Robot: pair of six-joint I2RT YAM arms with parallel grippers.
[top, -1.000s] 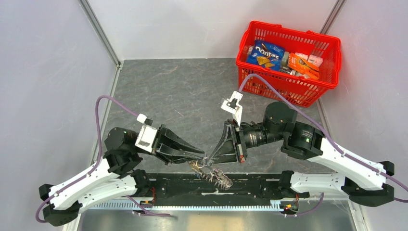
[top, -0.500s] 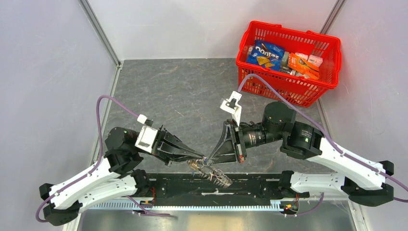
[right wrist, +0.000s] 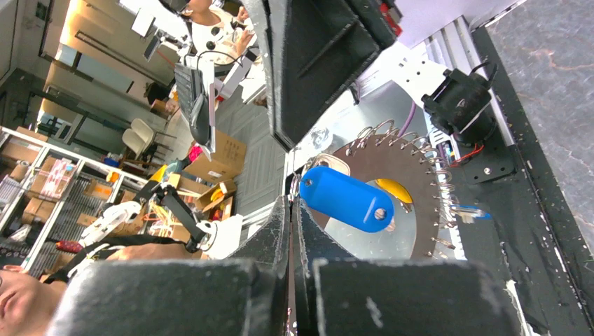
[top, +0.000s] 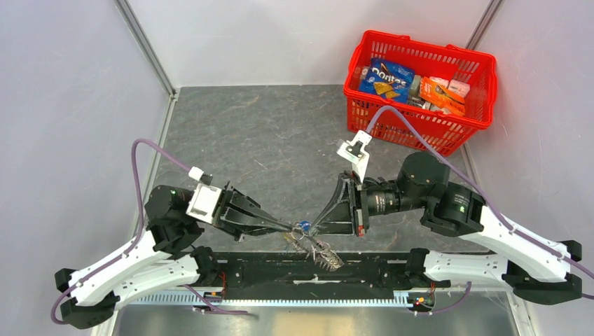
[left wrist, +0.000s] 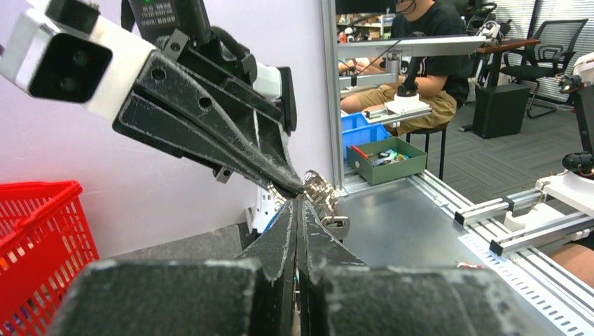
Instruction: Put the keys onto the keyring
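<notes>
The keyring (top: 316, 250), a floppy toothed loop of small metal pieces, hangs over the black rail at the table's near edge. In the right wrist view the keyring (right wrist: 413, 183) shows as a spiked wheel with a yellow tag (right wrist: 391, 188). A key's blue tag (right wrist: 347, 199) dangles right at my right gripper (right wrist: 291, 203), whose pads are pressed together on the ring's top. From above, the blue tag (top: 302, 225) sits between both tips. My left gripper (top: 290, 227) is shut on the ring from the left, and silvery pieces (left wrist: 321, 192) lie at the left gripper (left wrist: 300, 198) tip.
A red basket (top: 420, 89) with snack packs stands at the back right. The black rail (top: 378, 269) runs along the near edge under the ring. Grey walls close in both sides, and the two arms' fingertips nearly touch.
My left gripper has shut at the ring's top. Both arm bodies have drawn back from each other, and the blue tag now shows between the tips.
</notes>
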